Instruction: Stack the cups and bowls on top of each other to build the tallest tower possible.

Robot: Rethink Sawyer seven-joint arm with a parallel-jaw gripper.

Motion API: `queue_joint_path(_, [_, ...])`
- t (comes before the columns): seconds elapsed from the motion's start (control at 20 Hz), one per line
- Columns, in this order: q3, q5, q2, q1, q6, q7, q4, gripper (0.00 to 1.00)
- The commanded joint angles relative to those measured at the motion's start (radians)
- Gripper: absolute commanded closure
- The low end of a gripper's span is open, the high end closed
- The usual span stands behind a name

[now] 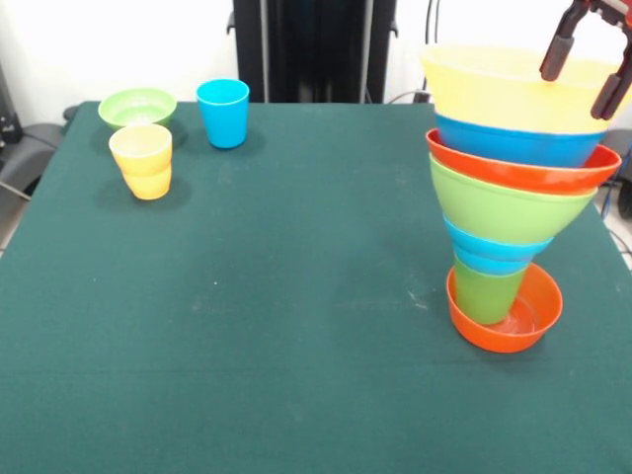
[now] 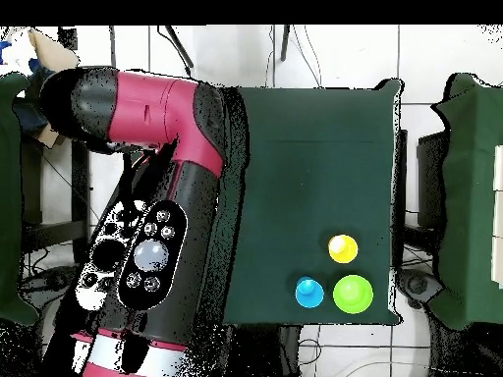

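The tower (image 1: pixel 509 202) stands at the right of the front view. An orange bowl (image 1: pixel 504 321) is lowest, then a green cup (image 1: pixel 487 294), then blue, green, red-orange and blue bowls, with a wide yellow bowl (image 1: pixel 504 87) on top. My gripper (image 1: pixel 586 71) hangs open over the yellow bowl's right rim and holds nothing. At the far left stand a yellow-orange cup (image 1: pixel 143 160), a blue cup (image 1: pixel 223 112) and a small green bowl (image 1: pixel 137 106). In the overhead view my arm (image 2: pixel 157 196) hides the tower; the yellow cup (image 2: pixel 343 248), blue cup (image 2: pixel 309 293) and green bowl (image 2: pixel 353 294) show.
A dark green cloth covers the table (image 1: pixel 296 316). The tower stands close to the table's right edge in the front view. Cables and dark stands lie beyond the table's edges.
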Motion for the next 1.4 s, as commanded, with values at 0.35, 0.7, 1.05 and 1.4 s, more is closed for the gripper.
queue_joint_path(0.35, [0.152, -0.090, 0.010, -0.051, -0.135, -0.141, 0.089, 0.00])
queue_joint_path(0.7, [0.165, -0.097, 0.009, -0.059, -0.141, -0.147, 0.092, 0.00])
queue_joint_path(1.05, [0.168, -0.103, 0.006, -0.059, -0.125, -0.141, 0.090, 0.00])
queue_joint_path(1.4, [0.168, -0.105, 0.016, -0.063, -0.083, -0.133, 0.068, 0.00])
